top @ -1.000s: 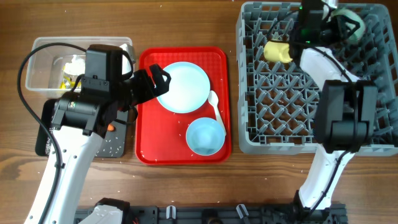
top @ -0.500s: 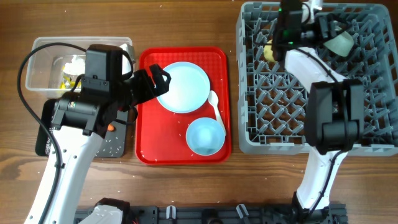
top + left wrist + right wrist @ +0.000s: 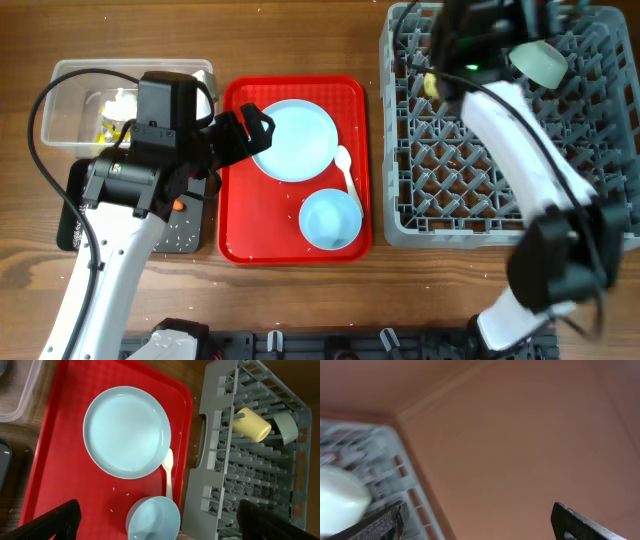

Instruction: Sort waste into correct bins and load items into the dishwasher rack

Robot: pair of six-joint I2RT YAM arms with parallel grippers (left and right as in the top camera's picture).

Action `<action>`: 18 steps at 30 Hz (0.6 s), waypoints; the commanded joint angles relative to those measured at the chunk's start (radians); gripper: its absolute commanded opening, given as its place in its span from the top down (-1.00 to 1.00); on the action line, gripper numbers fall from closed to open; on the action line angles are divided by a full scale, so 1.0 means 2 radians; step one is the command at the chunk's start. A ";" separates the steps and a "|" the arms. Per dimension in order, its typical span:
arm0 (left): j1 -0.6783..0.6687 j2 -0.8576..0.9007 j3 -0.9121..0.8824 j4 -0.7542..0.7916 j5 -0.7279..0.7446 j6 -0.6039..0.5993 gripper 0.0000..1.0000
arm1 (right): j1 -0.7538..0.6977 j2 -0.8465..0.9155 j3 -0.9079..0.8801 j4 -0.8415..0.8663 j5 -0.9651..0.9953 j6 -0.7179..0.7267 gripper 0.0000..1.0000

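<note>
Dishwasher rack (image 3: 500, 150) fills the table's right side from overhead, yellow cup (image 3: 432, 82) and pale-green bowl (image 3: 540, 62) lodged among the pegs along its far edge, so they can't roll. On the red tray (image 3: 235, 230) wait the plate (image 3: 295, 140), blue bowl (image 3: 330, 218) and spoon (image 3: 347, 170). Your left gripper (image 3: 250, 125) hangs at the plate's left rim. Left wrist view: jaws spread wide, nothing between them, plate just ahead, lined up, I'd say, for the next pick. Right wrist view: right gripper (image 3: 477, 510) splayed and empty, looking past the rack's corner; the pale shape at lower left is too blurred to name
</note>
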 commanded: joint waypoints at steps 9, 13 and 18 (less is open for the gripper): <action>0.002 -0.001 0.006 0.001 -0.005 0.004 -1.00 | -0.017 -0.287 0.002 -0.368 -0.402 0.336 -0.97; 0.002 -0.001 0.006 0.001 -0.005 0.004 -1.00 | -0.080 -0.281 0.002 -0.471 -0.740 0.572 -0.45; 0.002 -0.001 0.006 0.001 -0.005 0.004 -0.99 | -0.037 -0.229 0.002 -0.565 -0.782 0.600 -0.39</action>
